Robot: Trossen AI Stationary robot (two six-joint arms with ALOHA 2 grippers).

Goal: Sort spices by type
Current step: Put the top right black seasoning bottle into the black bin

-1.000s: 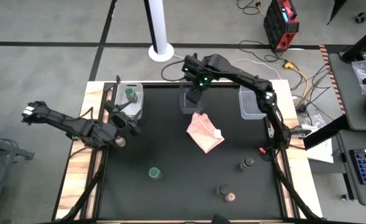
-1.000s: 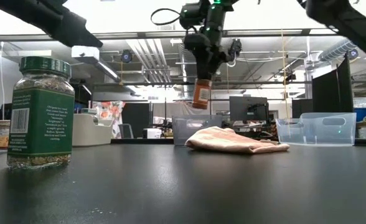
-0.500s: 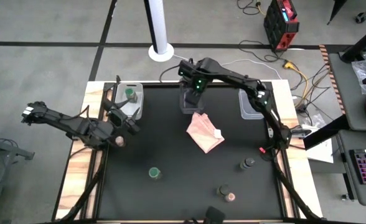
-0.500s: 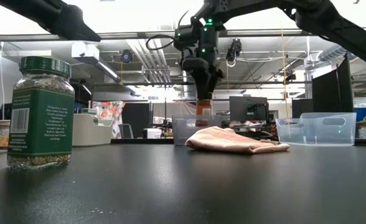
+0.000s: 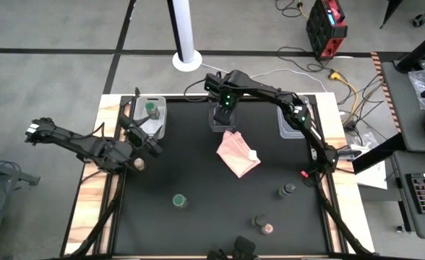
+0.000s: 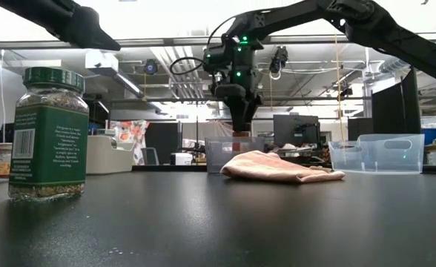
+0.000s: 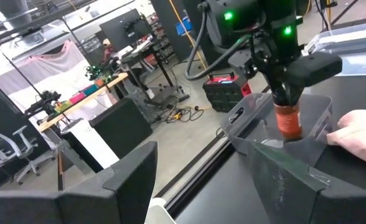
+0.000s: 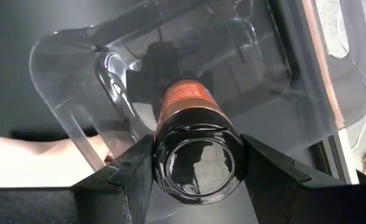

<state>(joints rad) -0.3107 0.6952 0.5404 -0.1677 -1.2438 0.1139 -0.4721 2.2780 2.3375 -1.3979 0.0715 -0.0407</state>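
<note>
The green-lidded spice jar (image 6: 49, 133) at the counter's (image 5: 220, 202) near edge is showing a green label with white print and a barcode on its side, though the words are too small to read. In the high view it is sitting at about 7 o'clock on the dark counter.

The right gripper (image 8: 195, 163) is holding a dark-lidded jar with an orange-red label (image 8: 189, 118) clamped between its fingers, lowering-height inside the middle clear bin (image 5: 222, 118) at 12 o'clock (the jar's base is sitting down among the bin walls; whether it is touching the floor cannot be told). The left clear bin (image 5: 150, 118) at 10 o'clock is carrying one green-lidded jar in its far end (image 5: 150, 108). The right clear bin (image 5: 293, 120) at 2 o'clock is showing nothing visible inside.

The left gripper (image 5: 142, 142) is hanging by the counter's 9 o'clock edge with its fingers apart, gripping nothing.

A pink cloth (image 5: 238, 153) is lying near the middle. Three more jars are standing at about 5 o'clock: a dark-lidded one (image 5: 289, 189), another dark-lidded one (image 5: 258, 220) and a pinkish-lidded one (image 5: 268, 228) just beside it.
</note>
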